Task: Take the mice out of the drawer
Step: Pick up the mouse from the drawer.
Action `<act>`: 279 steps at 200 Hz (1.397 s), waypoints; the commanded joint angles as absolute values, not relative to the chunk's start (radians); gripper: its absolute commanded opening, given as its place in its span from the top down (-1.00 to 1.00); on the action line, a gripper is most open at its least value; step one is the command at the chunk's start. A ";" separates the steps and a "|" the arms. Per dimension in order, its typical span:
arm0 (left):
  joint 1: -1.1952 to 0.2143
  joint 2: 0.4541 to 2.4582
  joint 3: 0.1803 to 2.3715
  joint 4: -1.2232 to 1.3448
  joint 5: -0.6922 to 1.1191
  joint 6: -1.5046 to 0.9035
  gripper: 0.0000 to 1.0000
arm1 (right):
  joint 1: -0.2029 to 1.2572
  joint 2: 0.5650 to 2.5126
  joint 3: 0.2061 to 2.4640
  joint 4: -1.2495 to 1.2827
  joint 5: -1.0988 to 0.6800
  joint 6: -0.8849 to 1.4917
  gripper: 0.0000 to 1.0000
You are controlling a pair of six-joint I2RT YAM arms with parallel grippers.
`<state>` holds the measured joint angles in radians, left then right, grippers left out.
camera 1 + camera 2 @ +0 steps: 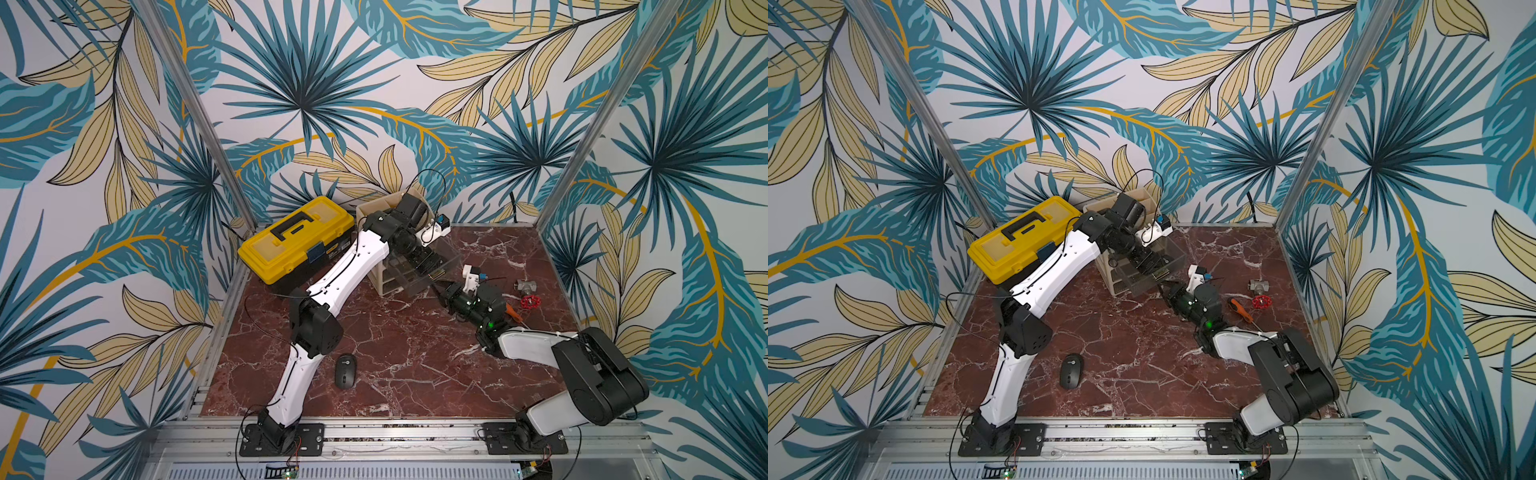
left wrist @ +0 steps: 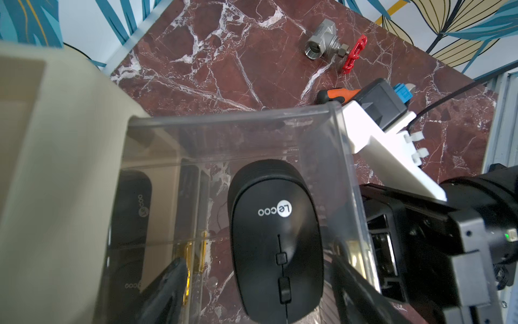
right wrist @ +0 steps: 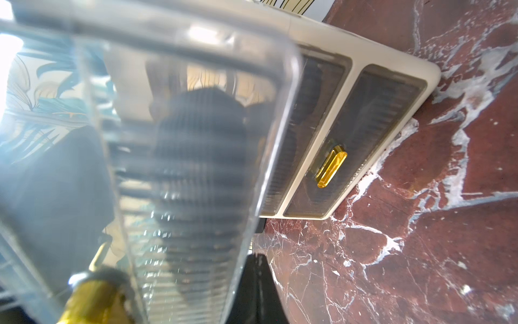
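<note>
Left gripper [image 2: 259, 291]: open, its fingers either side of a mouse [image 2: 276, 238].
Mouse: lying in the pulled-out clear drawer [image 2: 224, 126].
Right gripper [image 1: 437, 286]: closed at the drawer's front – cannot tell what it pinches.
Second mouse [image 1: 345, 371]: on the table [image 1: 415, 353] – well apart from the drawer.

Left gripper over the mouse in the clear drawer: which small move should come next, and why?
Probably close the left gripper on the dark grey oval mouse: its open fingers flank it inside the clear plastic drawer, nothing gripped yet.
</note>
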<state>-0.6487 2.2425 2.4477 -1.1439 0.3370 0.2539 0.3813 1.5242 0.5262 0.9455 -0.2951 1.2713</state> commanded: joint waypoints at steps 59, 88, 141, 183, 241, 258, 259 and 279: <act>-0.664 2.322 2.514 -1.180 0.455 0.236 -0.64 | 0.385 1.480 0.569 1.034 -0.313 1.236 1.00; -0.677 2.330 2.501 -1.173 0.403 0.245 -0.60 | 0.384 1.482 0.572 1.039 -0.311 1.235 1.00; -0.694 2.332 2.471 -1.165 0.294 0.267 -0.59 | 0.384 1.484 0.577 1.031 -0.311 1.230 1.00; -0.696 2.326 2.464 -1.150 0.194 0.261 -0.50 | 0.385 1.480 0.574 1.031 -0.308 1.230 1.00; -0.701 2.320 2.462 -1.123 0.121 0.239 -0.28 | 0.384 1.479 0.571 1.032 -0.308 1.230 1.00; -0.701 2.326 2.461 -1.127 0.129 0.239 -0.25 | 0.385 1.479 0.575 1.034 -0.311 1.228 1.00; -0.702 2.327 2.462 -1.127 0.130 0.240 -0.25 | 0.384 1.480 0.575 1.034 -0.310 1.228 1.00; -0.701 2.331 2.460 -1.134 0.168 0.238 -0.26 | 0.384 1.476 0.577 1.032 -0.313 1.225 1.00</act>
<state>-0.6987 2.3062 2.4748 -1.1072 0.1654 0.2420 0.3809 1.5242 0.5335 0.8928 -0.3000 1.2488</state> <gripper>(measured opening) 0.629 0.041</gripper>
